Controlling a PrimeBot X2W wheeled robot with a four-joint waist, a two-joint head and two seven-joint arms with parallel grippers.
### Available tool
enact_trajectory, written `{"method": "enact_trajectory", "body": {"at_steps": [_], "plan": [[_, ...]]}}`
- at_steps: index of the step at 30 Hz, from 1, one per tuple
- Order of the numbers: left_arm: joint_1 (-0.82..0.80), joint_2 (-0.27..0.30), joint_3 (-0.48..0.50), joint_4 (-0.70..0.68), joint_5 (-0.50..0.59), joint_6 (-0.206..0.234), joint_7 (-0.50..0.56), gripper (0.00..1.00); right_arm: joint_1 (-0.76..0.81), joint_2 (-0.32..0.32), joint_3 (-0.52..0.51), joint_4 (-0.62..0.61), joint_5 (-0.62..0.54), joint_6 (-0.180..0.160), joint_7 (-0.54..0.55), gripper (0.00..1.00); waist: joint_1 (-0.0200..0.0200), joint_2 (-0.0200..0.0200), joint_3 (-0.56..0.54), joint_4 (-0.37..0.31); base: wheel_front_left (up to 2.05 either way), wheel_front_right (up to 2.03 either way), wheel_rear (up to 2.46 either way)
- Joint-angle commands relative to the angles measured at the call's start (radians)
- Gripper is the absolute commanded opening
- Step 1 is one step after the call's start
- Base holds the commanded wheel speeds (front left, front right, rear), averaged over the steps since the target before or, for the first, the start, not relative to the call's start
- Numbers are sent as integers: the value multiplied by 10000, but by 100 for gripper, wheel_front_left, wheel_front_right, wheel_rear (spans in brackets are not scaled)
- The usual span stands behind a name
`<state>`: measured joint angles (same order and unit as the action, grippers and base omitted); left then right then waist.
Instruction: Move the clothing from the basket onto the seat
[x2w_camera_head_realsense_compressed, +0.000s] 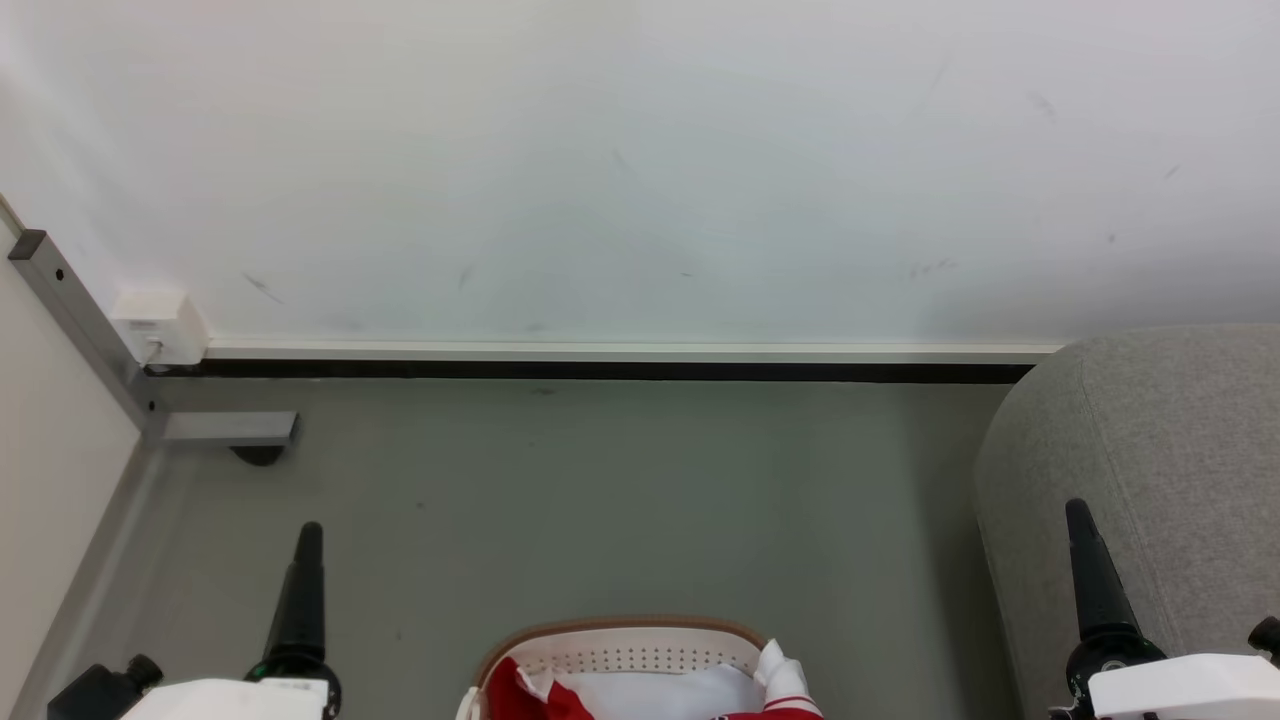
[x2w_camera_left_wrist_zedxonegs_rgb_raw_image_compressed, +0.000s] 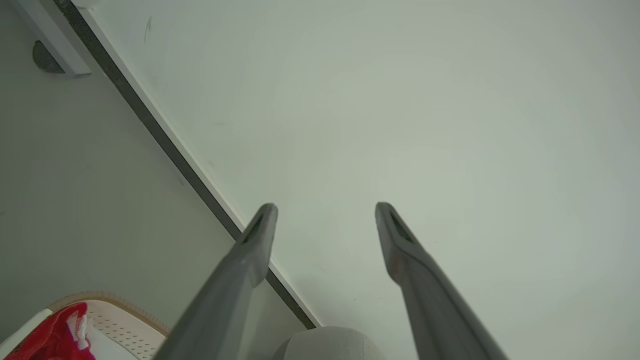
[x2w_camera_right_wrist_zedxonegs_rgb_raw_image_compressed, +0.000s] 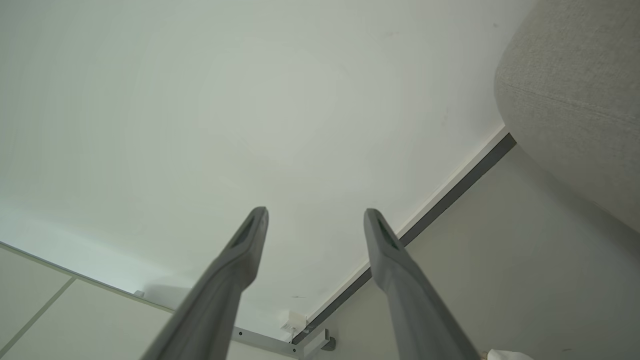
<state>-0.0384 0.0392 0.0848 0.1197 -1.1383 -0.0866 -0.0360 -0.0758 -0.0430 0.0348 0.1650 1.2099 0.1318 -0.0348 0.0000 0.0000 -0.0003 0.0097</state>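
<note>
Your left claw (x2w_camera_left_wrist_zedxonegs_rgb_raw_image_compressed: 325, 207) has its two dark fingers spread wide apart with nothing between them. They point past the dark skirting strip (x2w_camera_left_wrist_zedxonegs_rgb_raw_image_compressed: 165, 140) at the pale wall (x2w_camera_left_wrist_zedxonegs_rgb_raw_image_compressed: 425, 100). Your right claw (x2w_camera_right_wrist_zedxonegs_rgb_raw_image_compressed: 316, 212) is spread just as wide, also bare, and it is aimed at the same wall.

The jersey (x2w_camera_head_realsense_compressed: 520, 692) lies in the basket (x2w_camera_head_realsense_compressed: 620, 627). The basket sits on the grey floor (x2w_camera_head_realsense_compressed: 600, 500) between the two claws, to the right of the left one and to the left of the right one. It is behind both sets of fingertips, close to the robot's body, and neither claw touches it.

The jersey is bright red and crumpled. Most of what you see of it is bunched at the side of the basket nearer the left claw. On the side nearer the right claw, a white fold stands up over a red edge with thin white stripes. A plain white cloth (x2w_camera_head_realsense_compressed: 660, 695) lies between those two parts. The basket wall is white with rows of small holes, under a brown rim.

The seat (x2w_camera_head_realsense_compressed: 1160, 450) is grey woven fabric with a rounded corner. It stands just to the right of the right claw and beyond it, and in the right wrist view it is clear of the fingers.
</note>
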Motion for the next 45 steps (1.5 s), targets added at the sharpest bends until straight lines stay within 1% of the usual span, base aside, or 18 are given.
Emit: {"method": "enact_trajectory", "body": {"at_steps": [1,3,8,14,21,25,32,45], "plan": [[-52,83,-22,-245,467,41,-92,100,-203,-101,29,-201,-435,-6,-102,100,0,0,3,2,0,0,0],[-28,141,-136,-337,1219,58,-169,100,-156,-86,-110,-270,-876,-6,-173,100,0,0,5,9,0,0,0],[75,124,-284,-533,2401,220,-336,100,-21,-65,-227,-269,-2159,-7,-345,100,0,0,-8,16,0,0,0],[225,170,-394,-713,3690,361,-535,100,32,-68,96,-303,-3577,-8,-544,100,0,0,-46,-10,0,0,0],[366,361,-606,-745,5033,563,-765,100,35,-73,397,-322,-4776,-9,-760,100,0,0,-75,-79,0,0,0],[433,422,-697,-779,5601,716,-877,100,11,-76,530,-306,-5469,-10,-878,100,0,0,-90,-111,0,0,0],[549,531,-838,-880,6398,931,-1066,100,70,-81,698,-362,-6273,-11,-1077,100,0,0,-137,-154,0,0,0],[669,672,-1066,-1083,7582,1158,-1392,100,116,-91,851,-488,-7399,-13,-1383,100,0,0,-164,-182,0,0,0]]}}
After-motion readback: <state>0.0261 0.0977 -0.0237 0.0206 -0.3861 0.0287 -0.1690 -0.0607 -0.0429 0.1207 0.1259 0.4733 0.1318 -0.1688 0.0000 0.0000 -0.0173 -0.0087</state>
